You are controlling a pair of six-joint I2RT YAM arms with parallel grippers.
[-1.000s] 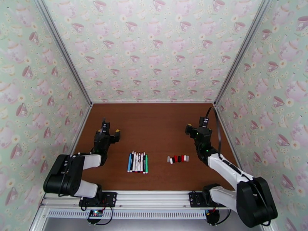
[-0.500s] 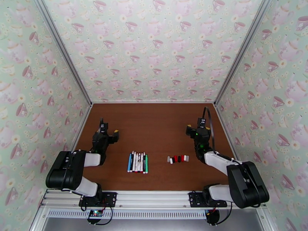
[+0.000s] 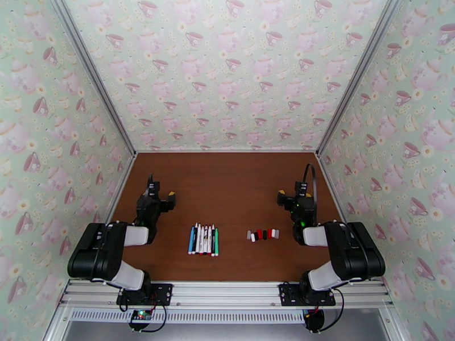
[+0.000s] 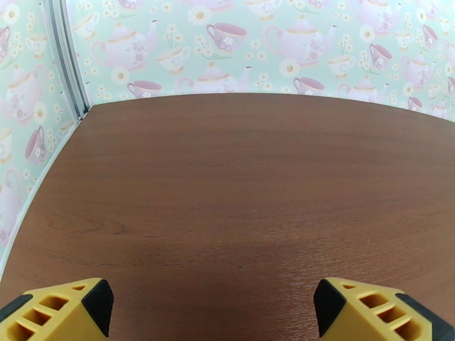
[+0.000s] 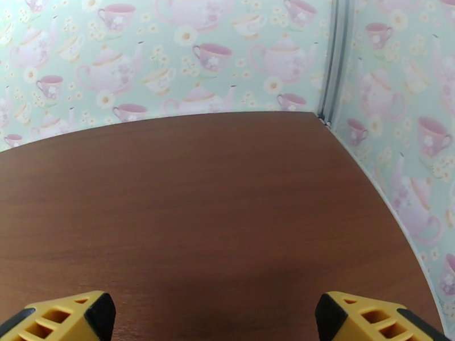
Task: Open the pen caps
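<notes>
- Brown wood counter (image 3: pixel 227 177) inside teapot-papered walls; the pen caps (image 3: pixel 263 235) lie in a short row to the left of the right claw (image 3: pixel 296 192), closer to the arm bases.
- They seem to be already off the pens (image 3: pixel 203 240), which are bundled to the right of the left claw (image 3: pixel 161 189).
- Both claws gape wide, holding nothing.
- Risk: a low sweep could roll the stubby caps.
- Wrist views show the yellow fingertips (image 4: pixel 62 308) spread apart; the overhead view places pens and caps.

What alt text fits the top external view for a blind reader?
Pens lie side by side near the front of a brown table, with a row of loose caps to their right. The left gripper and right gripper sit open at either side, touching nothing.
</notes>
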